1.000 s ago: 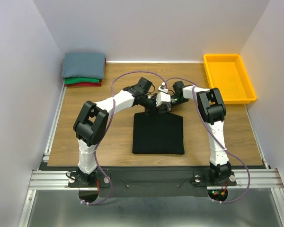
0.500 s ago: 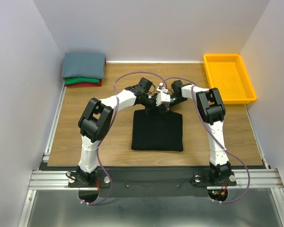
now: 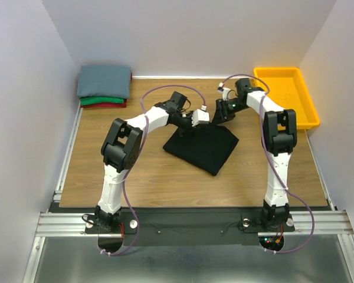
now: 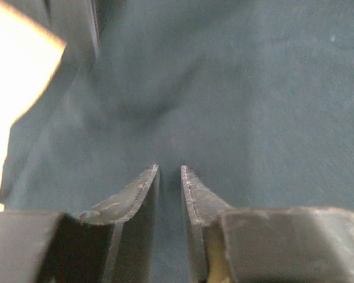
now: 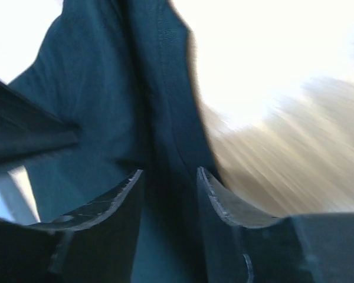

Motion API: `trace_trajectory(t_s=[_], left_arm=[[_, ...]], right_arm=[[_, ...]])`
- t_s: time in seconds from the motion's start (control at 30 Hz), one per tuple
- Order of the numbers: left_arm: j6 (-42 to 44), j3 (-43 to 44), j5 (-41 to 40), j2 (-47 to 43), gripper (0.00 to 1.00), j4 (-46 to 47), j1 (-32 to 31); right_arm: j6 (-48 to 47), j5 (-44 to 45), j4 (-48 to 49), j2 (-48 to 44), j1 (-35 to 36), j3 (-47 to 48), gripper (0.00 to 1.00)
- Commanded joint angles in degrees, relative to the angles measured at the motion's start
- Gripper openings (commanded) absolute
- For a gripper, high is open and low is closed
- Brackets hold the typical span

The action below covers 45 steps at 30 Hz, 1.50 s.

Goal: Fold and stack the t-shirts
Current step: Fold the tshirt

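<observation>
Black t-shirt (image 3: 205, 148), folded to a compact panel, lies turned cornerwise at the middle of the desk (image 3: 106, 171), its far edge beneath both sets of jaws. Left jaws stand a narrow slit apart directly over the dark cloth, fingers (image 4: 143, 197) close to its surface; whether they touch it cannot be told from the wrist view. Right jaws are wider apart, straddling a raised seam fold near the shirt's far right corner, with bare wood showing just beyond; the cloth between those fingers (image 5: 221, 200) looks loose rather than pinched.

Left arm (image 3: 144, 122) rises from its base, bends sharply at the elbow and reaches rightward to the shirt's far left edge. Right arm (image 3: 275, 171) stands tall and doubles back over its elbow to come at the shirt from the far side, near the yellow bin (image 3: 285, 96).

Well apart, in the far left corner, sits a stack of folded shirts: grey-blue tee (image 3: 104, 81) on top, green tee (image 3: 97, 101) beneath, red tee (image 3: 109, 106) at the bottom.
</observation>
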Motion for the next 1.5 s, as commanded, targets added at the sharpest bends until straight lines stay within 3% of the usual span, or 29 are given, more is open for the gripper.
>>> trace_trajectory(t_s=[0.0, 0.1, 0.27, 0.5, 0.67, 0.83, 0.97, 1.07, 1.27, 1.47], left_arm=[[-2.5, 0.8, 2.7, -6.8, 0.41, -1.1, 3.4], [-6.7, -2.9, 3.6, -11.8, 0.51, 1.8, 5.2], [-10.0, -9.0, 3.9, -17.3, 0.55, 5.7, 5.5], [-11.8, -12.3, -0.2, -14.4, 0.48, 4.3, 4.4], [-15.2, -14.6, -3.0, -11.5, 0.38, 1.8, 2.2], [-25.1, -22.7, 0.5, -14.0, 0.31, 3.0, -2.7], [-38.0, -27.1, 3.1, -17.9, 0.28, 7.1, -7.7], [-43.4, -28.5, 5.7, -22.2, 0.4, 11.9, -8.4], [-40.8, -23.6, 6.9, -27.6, 0.5, 12.8, -2.5], [-35.8, -14.0, 7.4, -20.1, 0.51, 7.9, 7.1]], right_arm=[[0.9, 6.8, 1.9, -9.1, -3.6, 0.1, 0.53], [-0.3, 8.2, 1.9, -14.2, -3.8, -3.8, 0.57], [0.1, 6.2, 2.0, -14.3, -3.9, -6.0, 0.56], [2.1, 1.5, 0.7, -10.1, -3.4, -5.5, 0.53], [-0.1, 8.1, -0.3, -12.3, -3.4, -9.7, 0.53], [-2.0, 14.6, -0.6, -14.9, -3.4, -11.3, 0.54], [-2.6, 15.5, -1.2, -15.0, -4.1, -8.1, 0.54], [-3.5, 14.5, -2.7, -16.0, -5.3, -6.4, 0.54], [-8.5, 8.7, -6.6, -19.0, -7.3, -9.3, 0.55], [-9.5, 4.1, -6.7, -17.4, -7.5, -12.0, 0.54]])
